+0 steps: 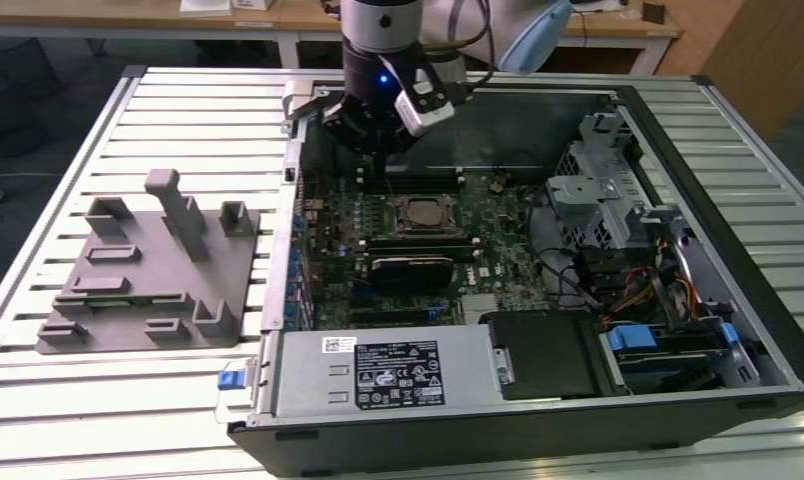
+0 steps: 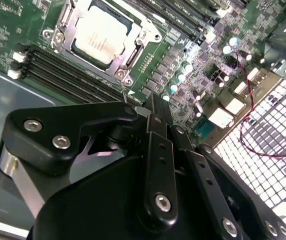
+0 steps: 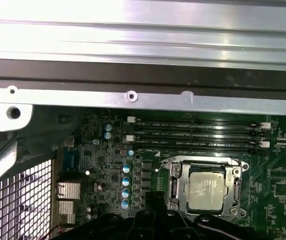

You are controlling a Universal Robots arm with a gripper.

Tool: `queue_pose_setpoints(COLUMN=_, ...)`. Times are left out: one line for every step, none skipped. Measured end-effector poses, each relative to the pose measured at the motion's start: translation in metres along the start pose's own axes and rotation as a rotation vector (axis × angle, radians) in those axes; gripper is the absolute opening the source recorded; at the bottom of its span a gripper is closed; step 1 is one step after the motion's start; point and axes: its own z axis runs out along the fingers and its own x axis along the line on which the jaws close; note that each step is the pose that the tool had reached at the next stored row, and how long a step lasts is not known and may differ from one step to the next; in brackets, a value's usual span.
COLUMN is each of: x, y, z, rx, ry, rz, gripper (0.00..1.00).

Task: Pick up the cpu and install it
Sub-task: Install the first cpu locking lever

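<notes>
The cpu (image 1: 420, 213) is a pale silver square lying flat in the metal-framed socket on the green motherboard (image 1: 496, 215), inside the open computer case. It shows in both wrist views (image 2: 102, 35) (image 3: 205, 192). My gripper (image 1: 379, 158) hangs above the board, a little toward the case's back wall from the socket and apart from the chip. Its black fingers (image 2: 155, 117) come together at the tip with nothing between them. The gripper tip (image 3: 155, 197) stands beside the socket's edge.
A grey plastic fixture (image 1: 149, 270) stands on the slatted table at the exterior view's left. A black block (image 1: 409, 270) lies on the board just in front of the socket. Memory slots (image 3: 198, 132), a power supply (image 1: 375, 375) and a drive cage (image 1: 602, 190) crowd the case.
</notes>
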Motion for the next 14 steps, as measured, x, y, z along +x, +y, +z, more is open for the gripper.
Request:
queue_pose_setpoints(x=0.0008, y=0.0004, z=0.0003, rx=0.0, ry=-0.0001, rz=0.0, gripper=0.11)
queue_pose_setpoints(x=0.0014, y=0.0009, z=0.0006, rx=-0.0001, ry=0.0, rz=0.0, gripper=0.11)
queue_pose_setpoints(x=0.0018, y=0.0017, z=0.001, rx=0.0, ry=0.0, rz=0.0, gripper=0.11)
queue_pose_setpoints(x=0.0022, y=0.0027, z=0.0014, rx=0.0, ry=0.0, rz=0.0, gripper=0.11)
queue_pose_setpoints(x=0.0027, y=0.0039, z=0.0019, rx=0.0, ry=0.0, rz=0.0, gripper=0.11)
queue_pose_setpoints(x=0.003, y=0.0052, z=0.0023, rx=0.0, ry=0.0, rz=0.0, gripper=0.11)
queue_pose_setpoints(x=0.0033, y=0.0065, z=0.0027, rx=0.0, ry=0.0, rz=0.0, gripper=0.11)
queue_pose_setpoints(x=0.0037, y=0.0076, z=0.0032, rx=0.0, ry=0.0, rz=0.0, gripper=0.11)
queue_pose_setpoints(x=0.0041, y=0.0087, z=0.0036, rx=0.0001, ry=0.0001, rz=0.0, gripper=0.11)
queue_pose_setpoints(x=0.0046, y=0.0097, z=0.004, rx=0.0001, ry=0.0, rz=0.0, gripper=0.11)
queue_pose_setpoints(x=0.0051, y=0.0107, z=0.0044, rx=0.0, ry=0.0, rz=0.0, gripper=0.11)
queue_pose_setpoints(x=0.0056, y=0.0117, z=0.0048, rx=-0.0001, ry=0.0, rz=0.0, gripper=0.11)
queue_pose_setpoints(x=0.0061, y=0.0127, z=0.0053, rx=-0.0001, ry=-0.0001, rz=0.0, gripper=0.11)
queue_pose_setpoints(x=0.0064, y=0.0138, z=0.0056, rx=0.0, ry=0.0, rz=0.0, gripper=0.11)
